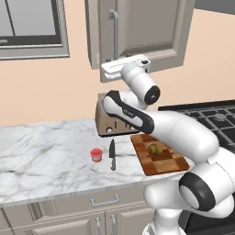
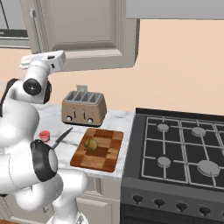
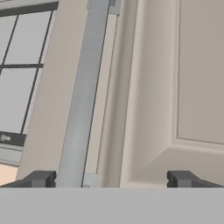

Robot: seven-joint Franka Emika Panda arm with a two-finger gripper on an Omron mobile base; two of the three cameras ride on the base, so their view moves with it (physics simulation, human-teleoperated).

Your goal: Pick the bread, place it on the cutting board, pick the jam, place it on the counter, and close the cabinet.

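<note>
Cabinet (image 3: 175,78) door seemingly shut, pincer (image 3: 111,179) spread wide at handle (image 3: 83,100)

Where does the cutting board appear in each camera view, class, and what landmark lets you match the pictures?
Left base view: cutting board lower right of centre, partly behind the arm.
Right base view: cutting board centre-left, beside the stove.
Hand view: not in it.
Shared landmark: the toaster just behind the board.

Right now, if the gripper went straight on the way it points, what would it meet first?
Probably the cabinet door: the open gripper faces its recessed panel, with the metal handle just inside the one finger. Depth is unclear, so the handle might touch first.
</note>
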